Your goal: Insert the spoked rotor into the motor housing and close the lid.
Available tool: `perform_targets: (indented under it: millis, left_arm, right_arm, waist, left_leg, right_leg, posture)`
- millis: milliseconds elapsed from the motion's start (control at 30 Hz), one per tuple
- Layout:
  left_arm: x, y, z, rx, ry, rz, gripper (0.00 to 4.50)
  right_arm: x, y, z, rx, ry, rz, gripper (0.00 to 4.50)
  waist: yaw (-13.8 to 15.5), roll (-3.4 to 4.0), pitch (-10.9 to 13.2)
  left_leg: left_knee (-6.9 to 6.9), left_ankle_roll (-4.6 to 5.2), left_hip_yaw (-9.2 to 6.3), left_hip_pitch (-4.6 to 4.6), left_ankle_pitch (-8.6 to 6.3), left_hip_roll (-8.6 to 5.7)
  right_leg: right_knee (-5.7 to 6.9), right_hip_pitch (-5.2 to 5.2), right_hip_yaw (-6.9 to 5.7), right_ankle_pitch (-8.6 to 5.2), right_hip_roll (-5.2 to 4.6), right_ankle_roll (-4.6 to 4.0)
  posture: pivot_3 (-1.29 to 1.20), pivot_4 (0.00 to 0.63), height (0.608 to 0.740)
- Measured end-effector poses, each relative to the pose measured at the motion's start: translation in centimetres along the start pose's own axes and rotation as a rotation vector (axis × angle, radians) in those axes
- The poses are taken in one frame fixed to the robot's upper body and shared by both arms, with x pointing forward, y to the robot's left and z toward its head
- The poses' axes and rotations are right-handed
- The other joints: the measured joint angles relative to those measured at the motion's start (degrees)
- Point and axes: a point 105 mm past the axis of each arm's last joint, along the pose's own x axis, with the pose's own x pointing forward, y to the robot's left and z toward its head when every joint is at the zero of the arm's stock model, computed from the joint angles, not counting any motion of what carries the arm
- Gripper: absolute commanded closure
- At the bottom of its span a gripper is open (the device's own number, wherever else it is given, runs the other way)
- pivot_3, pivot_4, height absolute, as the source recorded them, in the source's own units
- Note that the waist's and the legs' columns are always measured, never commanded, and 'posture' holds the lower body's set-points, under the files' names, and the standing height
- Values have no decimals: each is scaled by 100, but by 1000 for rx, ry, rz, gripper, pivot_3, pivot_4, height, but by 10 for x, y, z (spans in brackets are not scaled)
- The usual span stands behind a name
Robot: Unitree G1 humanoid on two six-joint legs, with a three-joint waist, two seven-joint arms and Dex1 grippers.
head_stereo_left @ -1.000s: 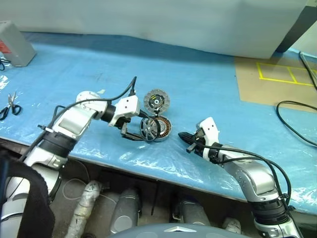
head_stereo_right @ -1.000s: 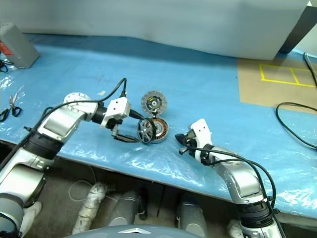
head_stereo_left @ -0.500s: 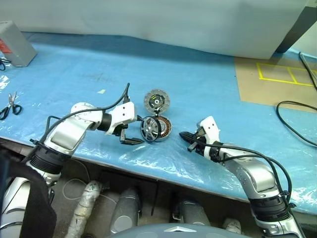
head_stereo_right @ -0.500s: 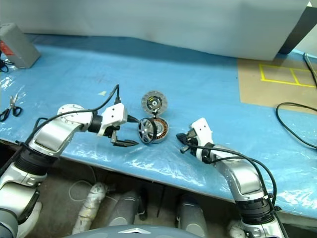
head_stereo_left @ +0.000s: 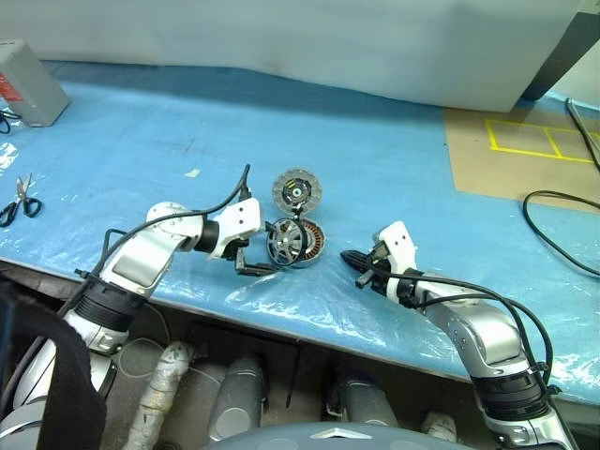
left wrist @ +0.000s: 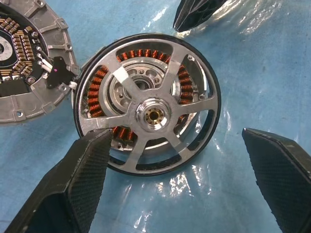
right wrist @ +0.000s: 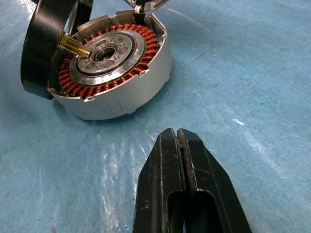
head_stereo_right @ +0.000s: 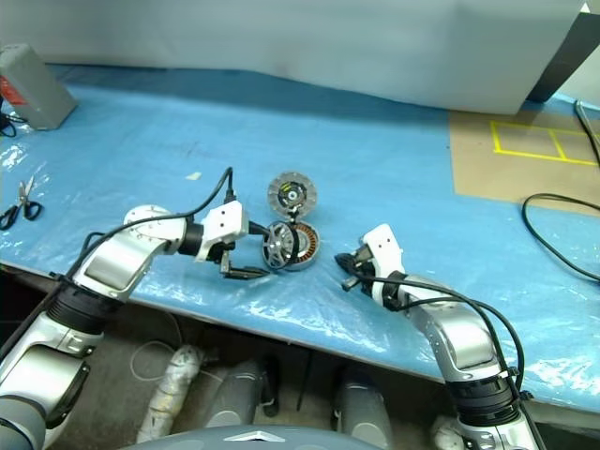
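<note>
Left eye view: near the frame's centre the rotor [head_stereo_left: 282,243] is seen propped on edge against the housing [head_stereo_left: 308,242], its shaft resting on the copper windings, not seated. The lid [head_stereo_left: 296,189] lies flat just above them in the picture. The left gripper [head_stereo_left: 249,256] is spread wide just left of the rotor, holding nothing. The right gripper [head_stereo_left: 351,266] is closed empty, right of the housing.
</note>
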Motion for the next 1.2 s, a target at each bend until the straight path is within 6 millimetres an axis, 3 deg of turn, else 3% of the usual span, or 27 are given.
perform_targets:
  millis: [567, 667, 800, 900, 1000, 1167, 1200]
  left_arm:
    - [12, 8, 1, -76, -17, 64, 14]
    - [10, 8, 1, -121, -36, 50, 559]
    - [6, 5, 1, -144, -44, 21, 1759]
    - [5, 5, 1, -156, -49, 22, 1759]
    - [5, 4, 1, -167, -52, 13, 2296]
    - [5, 5, -2, -178, -53, 10, 3961]
    - [6, 5, -2, -181, -56, 13, 3961]
  right_arm:
    - [0, 0, -1, 2, 2, -5, 4500]
    - [0, 0, -1, 3, 3, -5, 4500]
    - [0, 0, -1, 3, 3, -6, 4500]
    - [0, 0, -1, 3, 3, -5, 4500]
    - [0, 0, -1, 3, 3, -5, 4500]
    - [0, 0, -1, 3, 3, -6, 4500]
    - [0, 0, -1, 3, 3, -6, 4500]
  waist:
    - [9, 1, -1]
    - [8, 1, -1]
    - [11, 1, -1]
    - [11, 1, -1]
    - [11, 2, -1]
    - [13, 2, -1]
    - [17, 2, -1]
  left_leg:
    - [8, 6, -1, -1, 2, 0]
    - [8, 7, -1, -1, 3, 0]
    - [8, 17, -1, -1, -4, 0]
    - [9, 20, -1, -1, -7, 0]
    - [9, 22, -1, -1, -7, 0]
    - [9, 22, -1, -1, -7, 0]
    - [9, 23, -1, 0, -8, 0]
  right_leg:
    - [6, 1, -1, 0, 0, 0]
    - [6, 0, -1, 0, 0, 0]
    - [6, 0, -1, 0, 0, 0]
    - [6, 1, -1, 0, 0, 0]
    - [6, 1, -1, 0, 0, 0]
    - [6, 1, -1, 0, 0, 0]
    - [6, 2, -1, 0, 0, 0]
  posture:
    - [0, 150, 740]
    - [0, 150, 740]
    - [0, 150, 740]
    - [0, 150, 740]
    - [0, 150, 740]
    - [0, 150, 740]
    - [0, 150, 740]
